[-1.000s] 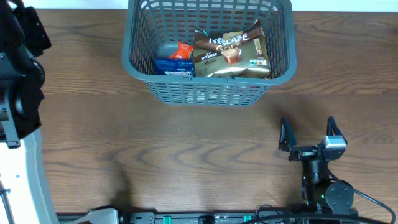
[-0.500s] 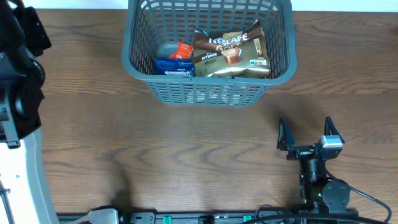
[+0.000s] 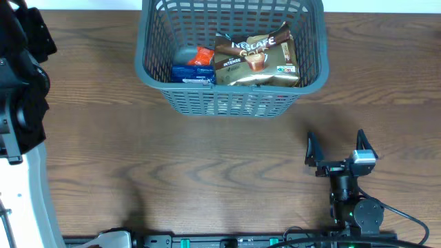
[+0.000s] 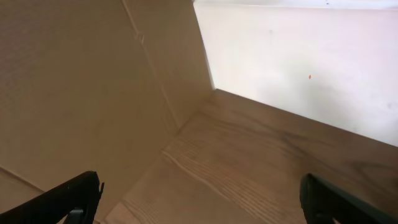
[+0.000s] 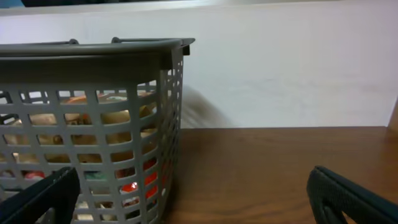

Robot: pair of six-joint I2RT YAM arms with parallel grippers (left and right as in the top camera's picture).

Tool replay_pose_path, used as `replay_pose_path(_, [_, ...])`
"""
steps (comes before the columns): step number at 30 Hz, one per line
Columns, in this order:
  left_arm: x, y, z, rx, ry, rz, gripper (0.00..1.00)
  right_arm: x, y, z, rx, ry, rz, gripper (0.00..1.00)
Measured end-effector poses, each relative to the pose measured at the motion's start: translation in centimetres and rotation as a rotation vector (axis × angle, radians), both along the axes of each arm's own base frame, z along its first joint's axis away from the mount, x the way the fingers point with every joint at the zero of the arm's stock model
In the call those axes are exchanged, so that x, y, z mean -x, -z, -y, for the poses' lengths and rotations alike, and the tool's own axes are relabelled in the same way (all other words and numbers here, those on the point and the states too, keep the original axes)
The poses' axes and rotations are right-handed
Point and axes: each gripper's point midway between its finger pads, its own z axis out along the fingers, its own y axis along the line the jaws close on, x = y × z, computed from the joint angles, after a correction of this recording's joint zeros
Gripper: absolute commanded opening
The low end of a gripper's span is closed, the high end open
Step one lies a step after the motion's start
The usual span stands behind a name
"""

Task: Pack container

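Observation:
The grey-teal slatted container (image 3: 231,103) stands at the top centre of the table. Inside lie a gold Nescafe packet (image 3: 256,60), a blue packet (image 3: 190,73), an orange packet (image 3: 202,56) and a grey item (image 3: 184,53). The container's corner fills the left of the right wrist view (image 5: 93,124). My right gripper (image 3: 335,148) is open and empty, low over the table in front of and to the right of the container; its fingertips frame bare wood in the wrist view (image 5: 199,199). My left gripper (image 4: 199,199) is open and empty over bare wood beside a beige wall.
The left arm's black body (image 3: 21,83) stands at the table's left edge over a white base (image 3: 27,200). A white wall (image 5: 286,68) rises behind the table. A strip of equipment (image 3: 207,241) runs along the front edge.
My right gripper has drifted slightly left and back toward the front of the table. Nothing else has moved.

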Motion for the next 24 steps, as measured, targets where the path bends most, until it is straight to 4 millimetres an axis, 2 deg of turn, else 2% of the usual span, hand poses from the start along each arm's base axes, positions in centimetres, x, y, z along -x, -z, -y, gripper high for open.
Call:
replay_pose_path(11, [0.0, 0.0, 0.0, 0.000, 0.000, 0.000, 0.99, -0.1, 1.9, 0.0, 0.001, 0.000, -0.078, 0.99])
replay_pose_path(17, [0.0, 0.0, 0.0, 0.000, 0.000, 0.000, 0.99, -0.1, 4.5, 0.0, 0.003, -0.001, -0.179, 0.99])
replay_pose_path(24, [0.0, 0.0, 0.0, 0.000, 0.000, 0.000, 0.99, -0.1, 4.4, 0.0, 0.003, -0.001, -0.179, 0.99])
